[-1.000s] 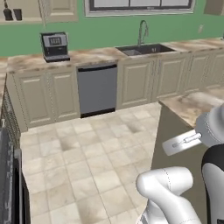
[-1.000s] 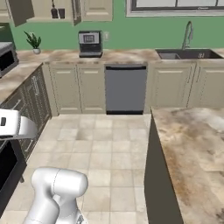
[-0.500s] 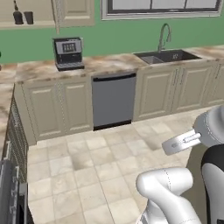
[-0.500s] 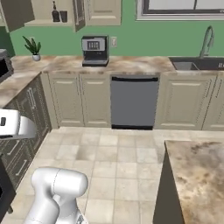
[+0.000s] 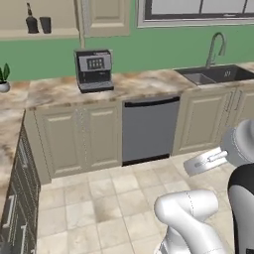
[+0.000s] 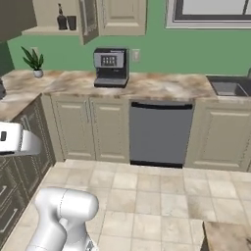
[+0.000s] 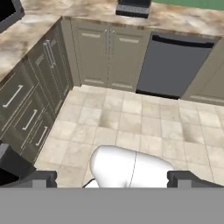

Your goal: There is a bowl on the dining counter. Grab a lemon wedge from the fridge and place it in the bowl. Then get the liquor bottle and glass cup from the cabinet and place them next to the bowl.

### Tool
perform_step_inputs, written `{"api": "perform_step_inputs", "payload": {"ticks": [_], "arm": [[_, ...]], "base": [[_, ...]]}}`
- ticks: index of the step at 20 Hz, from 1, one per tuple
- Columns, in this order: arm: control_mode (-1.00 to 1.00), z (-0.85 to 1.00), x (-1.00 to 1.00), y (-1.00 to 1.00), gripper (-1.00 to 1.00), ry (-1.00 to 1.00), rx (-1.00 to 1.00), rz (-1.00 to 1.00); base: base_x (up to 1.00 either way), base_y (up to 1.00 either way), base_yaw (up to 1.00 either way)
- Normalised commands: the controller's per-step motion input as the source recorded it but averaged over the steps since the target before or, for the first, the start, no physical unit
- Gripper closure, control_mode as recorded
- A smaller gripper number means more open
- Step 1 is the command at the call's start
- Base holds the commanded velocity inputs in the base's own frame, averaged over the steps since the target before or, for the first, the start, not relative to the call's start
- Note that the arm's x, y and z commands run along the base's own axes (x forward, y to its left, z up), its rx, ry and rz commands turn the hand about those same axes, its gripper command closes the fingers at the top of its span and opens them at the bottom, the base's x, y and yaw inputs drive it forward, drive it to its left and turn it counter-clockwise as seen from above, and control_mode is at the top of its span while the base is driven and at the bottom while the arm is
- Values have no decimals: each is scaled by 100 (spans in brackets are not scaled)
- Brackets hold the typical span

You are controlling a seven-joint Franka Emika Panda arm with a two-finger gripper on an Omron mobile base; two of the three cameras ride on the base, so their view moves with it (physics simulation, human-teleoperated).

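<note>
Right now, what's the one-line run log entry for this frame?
phase: driving toward cabinet | hand: open, empty | cabinet door: open | liquor bottle and glass cup: on shelf | coffee machine: on wall counter

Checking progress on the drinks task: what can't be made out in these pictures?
- Liquor bottle and glass cup in the cabinet: too small for detail, both base views.
- Sink: cut off by the right base view's edge.
- Coffee machine: cut off by the hand view's top edge.
</note>
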Motion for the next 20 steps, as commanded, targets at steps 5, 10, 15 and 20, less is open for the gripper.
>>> {"api": "perform_step_inputs", "payload": {"ticks": [5, 10, 15, 20], "arm": [[100, 0, 0, 0, -100, 0, 0, 0], [100, 0, 0, 0, -100, 0, 0, 0], [100, 0, 0, 0, -100, 0, 0, 0], [100, 0, 0, 0, -100, 0, 0, 0]], "base": [[100, 11, 12], [100, 31, 8], [100, 44, 3], [98, 46, 0]]}}
